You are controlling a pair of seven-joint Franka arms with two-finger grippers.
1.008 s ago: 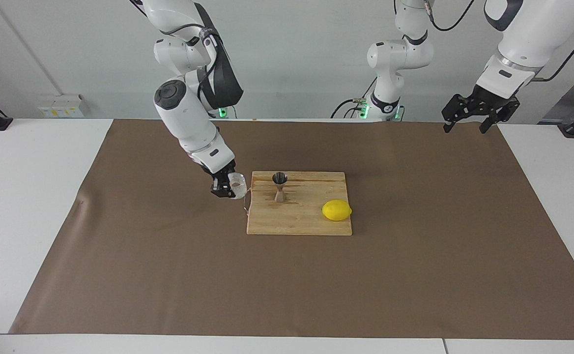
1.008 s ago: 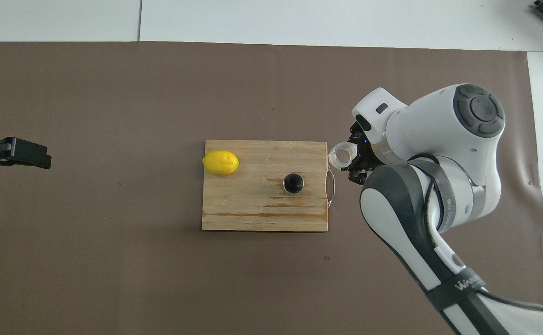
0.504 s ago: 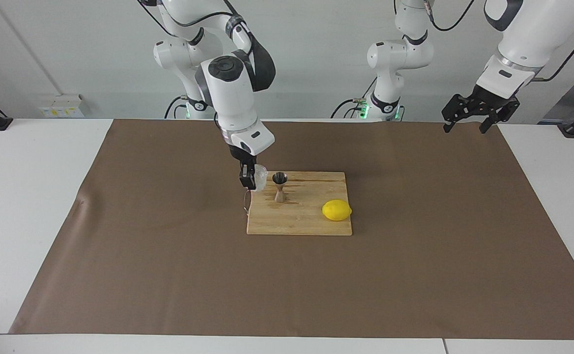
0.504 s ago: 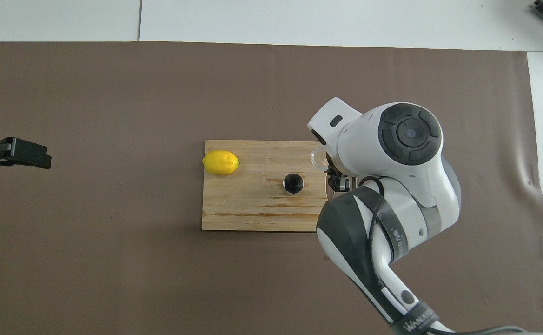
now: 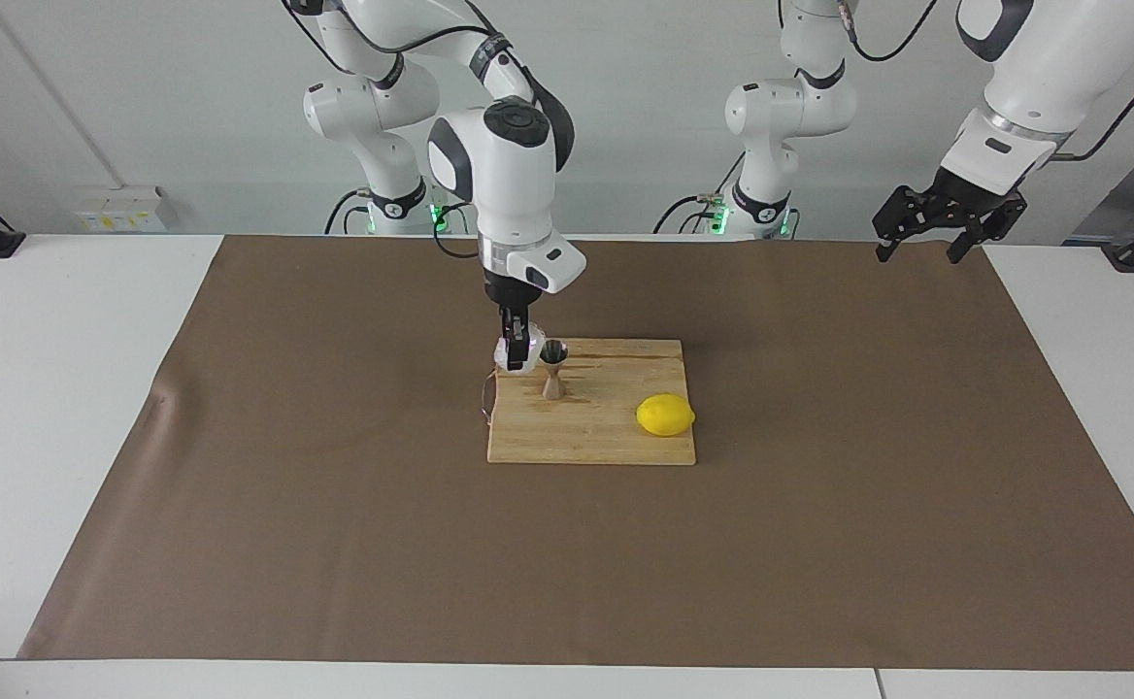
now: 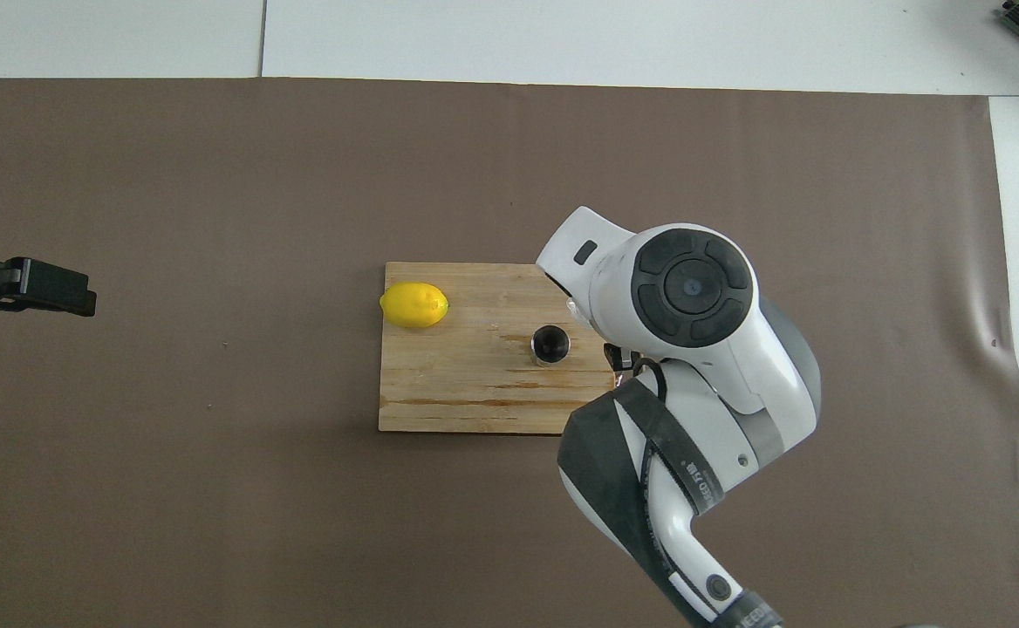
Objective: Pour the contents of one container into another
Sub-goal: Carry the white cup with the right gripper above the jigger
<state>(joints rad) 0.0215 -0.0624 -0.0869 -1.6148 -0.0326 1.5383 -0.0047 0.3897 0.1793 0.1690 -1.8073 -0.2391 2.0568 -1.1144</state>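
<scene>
right claw point(image 5: 516, 351) gripping glass cup point(image 5: 512, 357), tipped beside jigger point(image 5: 553, 368)

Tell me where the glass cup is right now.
In the facing view, the glass cup hangs in the right pincer, over the cutting board at its edge toward the right arm's end of the table, right beside the upright jigger.

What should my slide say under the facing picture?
Right gripper tips a glass cup beside the jigger on the board.

Overhead, the right arm's wrist hides the glass cup point(image 5: 514, 356) and right gripper point(image 5: 518, 351). Cup contents too small to tell. Left gripper point(image 6: 34, 286) cut off at frame edge.
</scene>
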